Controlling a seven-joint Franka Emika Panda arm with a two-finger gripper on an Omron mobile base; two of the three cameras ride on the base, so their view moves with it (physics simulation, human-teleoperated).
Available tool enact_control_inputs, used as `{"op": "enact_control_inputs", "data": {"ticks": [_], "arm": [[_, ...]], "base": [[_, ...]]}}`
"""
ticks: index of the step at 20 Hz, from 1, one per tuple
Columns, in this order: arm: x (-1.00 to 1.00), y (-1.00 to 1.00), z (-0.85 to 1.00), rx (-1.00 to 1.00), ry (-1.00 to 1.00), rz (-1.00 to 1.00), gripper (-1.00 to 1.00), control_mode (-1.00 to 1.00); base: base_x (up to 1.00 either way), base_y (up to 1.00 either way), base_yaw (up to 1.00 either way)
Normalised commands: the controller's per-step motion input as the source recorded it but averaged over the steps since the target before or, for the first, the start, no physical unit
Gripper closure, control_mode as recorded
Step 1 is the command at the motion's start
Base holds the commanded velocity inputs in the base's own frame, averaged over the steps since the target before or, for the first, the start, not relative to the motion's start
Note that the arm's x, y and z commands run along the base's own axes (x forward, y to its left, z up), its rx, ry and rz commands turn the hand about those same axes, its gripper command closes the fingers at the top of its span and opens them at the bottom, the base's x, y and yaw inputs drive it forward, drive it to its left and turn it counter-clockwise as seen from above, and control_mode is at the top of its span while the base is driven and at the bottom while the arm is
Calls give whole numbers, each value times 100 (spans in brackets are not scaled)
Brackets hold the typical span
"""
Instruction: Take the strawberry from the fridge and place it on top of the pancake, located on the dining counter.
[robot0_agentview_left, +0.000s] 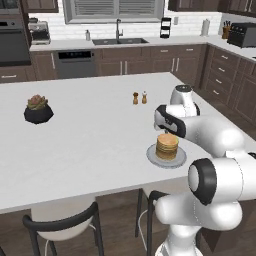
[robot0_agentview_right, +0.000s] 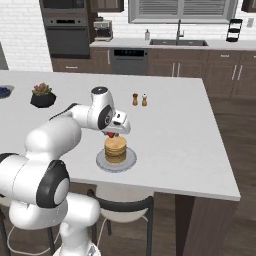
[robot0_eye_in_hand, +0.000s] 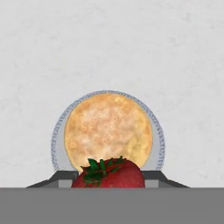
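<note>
So the small bright red strawberry with its green leafy cap (robot0_eye_in_hand: 111, 174) is pinched between the two dark fingers (robot0_eye_in_hand: 65, 176), one pad on its left flank and one on its right, leafy end pointing left in the hand view. The fingers sit partly closed, clamped on the berry's sides, nothing loose about it as far as I can see.

Handling-wise, my guess is it's super light and pretty soft, with a slick rounded skin, so it would bruise or squirt out if squeezed hard. Holding it across the widest part of the body, like here, looks like the sensible spot; the tapered tip or the leaves would be a bad place to grab.

Straight beyond the fingers in the hand view is the round tan-golden pancake stack (robot0_eye_in_hand: 108, 130) on its small pale plate (robot0_eye_in_hand: 160, 144), and the berry lines up over the near edge of the stack, roughly centred side to side. In the right base view the red bit (robot0_agentview_right: 111, 134) sits just above the pancake top (robot0_agentview_right: 115, 143), close but I can't tell if it's touching yet.

All of it sits on the big white dining counter (robot0_agentview_left: 90, 140), with two little brown shakers (robot0_agentview_left: 139, 98) well beyond the fingers.
</note>
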Motion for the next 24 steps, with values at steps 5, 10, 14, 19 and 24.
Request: {"op": "enact_control_inputs", "data": {"ticks": [5, 10, 14, 19, 24], "arm": [[0, -1, -39, -2, 1, 0, 100, -100], [0, -2, -17, 0, 0, 0, 100, -100], [8, 0, -2, 0, 0, 0, 100, -100], [10, -2, -7, 0, 0, 0, 100, -100], [18, 0, -1, 0, 0, 0, 100, -100]], "base": [[0, 0, 0], [0, 0, 0], [0, 0, 0], [0, 0, 0], [0, 0, 0]]}}
